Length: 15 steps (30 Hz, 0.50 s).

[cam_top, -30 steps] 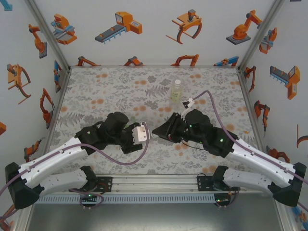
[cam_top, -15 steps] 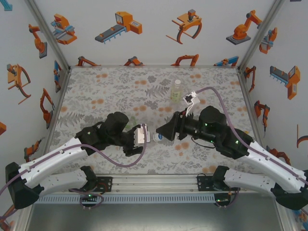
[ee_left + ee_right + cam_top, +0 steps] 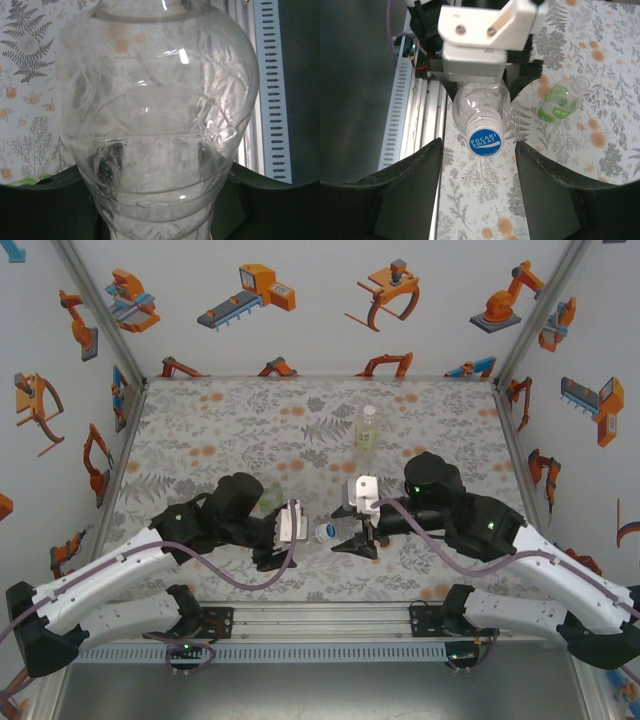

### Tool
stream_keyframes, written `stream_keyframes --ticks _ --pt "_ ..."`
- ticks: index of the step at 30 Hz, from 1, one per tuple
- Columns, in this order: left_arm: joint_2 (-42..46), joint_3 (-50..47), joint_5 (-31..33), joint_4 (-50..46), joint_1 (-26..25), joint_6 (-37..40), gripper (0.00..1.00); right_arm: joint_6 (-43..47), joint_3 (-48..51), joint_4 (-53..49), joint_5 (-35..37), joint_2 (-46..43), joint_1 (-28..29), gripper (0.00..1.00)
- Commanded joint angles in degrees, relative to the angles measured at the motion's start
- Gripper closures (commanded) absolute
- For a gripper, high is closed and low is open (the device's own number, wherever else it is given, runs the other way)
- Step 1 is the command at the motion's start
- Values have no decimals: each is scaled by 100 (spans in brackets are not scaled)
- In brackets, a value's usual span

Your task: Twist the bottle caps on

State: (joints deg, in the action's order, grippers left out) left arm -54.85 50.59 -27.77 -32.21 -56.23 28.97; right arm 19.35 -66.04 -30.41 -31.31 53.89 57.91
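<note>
Brightly and evenly lit from overhead in the top view, with only soft, faint shadows under the black arms (image 3: 230,515) on the fern-printed counter (image 3: 200,420); sharp from edge to edge. Close up in the left wrist view, small white glints on the colourless clear plastic bottle (image 3: 160,125), and the pattern behind smeared through its crinkled wall. In the right wrist view, crisp on the blue printed cap (image 3: 485,140), blurred and dark on the black near fingers (image 3: 405,200), dim along the left margin.
</note>
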Motion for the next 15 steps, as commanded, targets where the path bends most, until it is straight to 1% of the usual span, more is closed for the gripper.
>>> stream_keyframes --ticks 1,7,15 --pt "87 188 -185 -110 -29 -102 100 829 -162 -115 -334 92 27 46" --pt "51 201 -194 -127 -29 -102 100 824 -82 91 -441 166 27 53" --pt "40 223 -170 -128 -37 -84 100 756 -13 307 -485 183 27 58"
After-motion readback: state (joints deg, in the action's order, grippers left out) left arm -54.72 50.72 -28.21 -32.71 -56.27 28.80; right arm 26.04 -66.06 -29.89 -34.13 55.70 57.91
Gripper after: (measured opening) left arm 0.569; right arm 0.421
